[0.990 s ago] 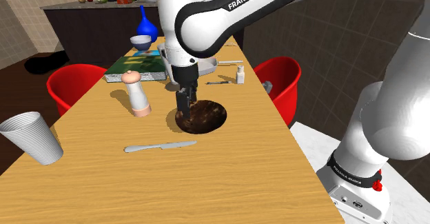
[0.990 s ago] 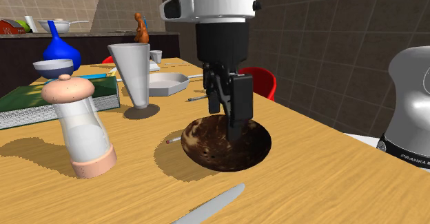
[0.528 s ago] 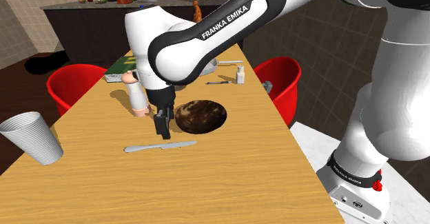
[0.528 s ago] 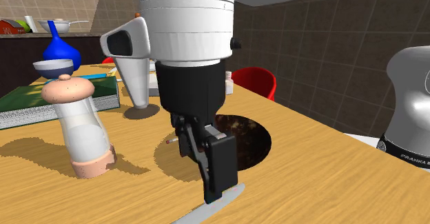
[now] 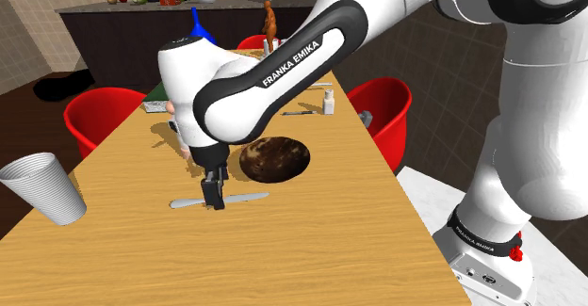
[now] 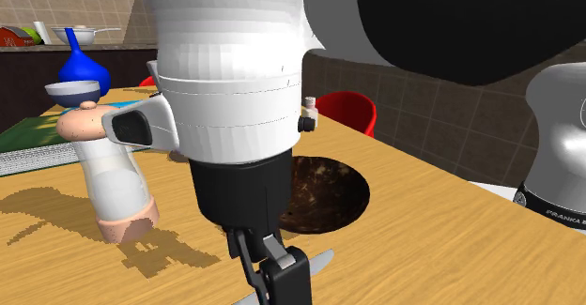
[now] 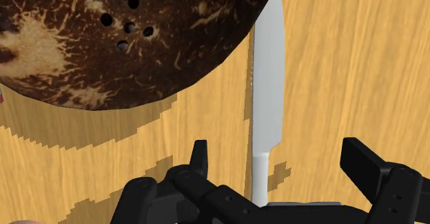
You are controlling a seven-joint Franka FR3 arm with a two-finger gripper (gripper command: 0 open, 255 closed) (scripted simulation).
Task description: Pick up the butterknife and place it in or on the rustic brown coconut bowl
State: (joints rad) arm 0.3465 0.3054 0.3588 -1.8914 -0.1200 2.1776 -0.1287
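The butterknife (image 5: 247,198) is grey and lies flat on the wooden table (image 5: 311,238), in front of the dark brown coconut bowl (image 5: 275,157). My gripper (image 5: 216,199) is low over the knife's middle. In the wrist view the gripper (image 7: 279,164) is open, and its fingers (image 7: 200,157) stand apart on either side of the knife (image 7: 267,112), where the blade meets the handle. They do not clasp it. The bowl (image 7: 124,36) sits just past the blade. In the second exterior view the gripper (image 6: 282,289) covers most of the knife (image 6: 321,261), in front of the bowl (image 6: 329,195).
A clear shaker with a pink cap (image 6: 113,181) stands beside the bowl. A white ribbed cup (image 5: 42,189) sits near the table's edge at the shoulder view's left. Red chairs (image 5: 99,111) flank the table. A green book (image 6: 19,134) and a blue vase (image 6: 83,68) lie farther back.
My gripper has left the space over the bowl, come toward the near end of the table and dropped down over the knife. Knife and bowl have not moved.
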